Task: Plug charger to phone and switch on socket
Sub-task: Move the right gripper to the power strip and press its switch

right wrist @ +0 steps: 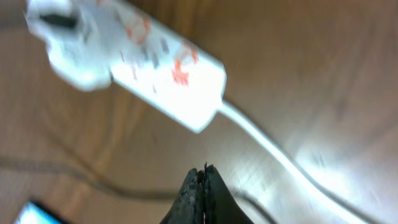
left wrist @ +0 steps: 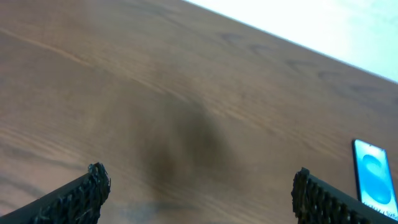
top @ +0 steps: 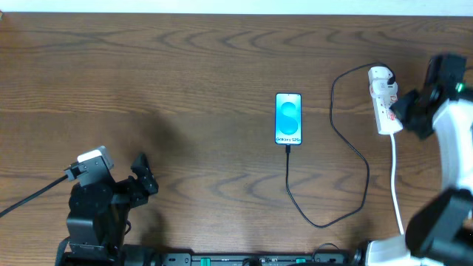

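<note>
I see the phone point(top: 288, 118) lying screen-up on the table point(top: 185, 66). The charger point(top: 290, 177) meets its near edge and loops to the socket point(top: 383, 103), right of the phone. My right gripper point(right wrist: 204, 177) is pinched shut beside the socket. Far left of the phone, my left gripper point(left wrist: 200, 180) gapes wide, empty.

Phone point(top: 288, 118) at centre, charger point(top: 287, 174) from its near end round to the socket point(top: 382, 103) (far right).
</note>
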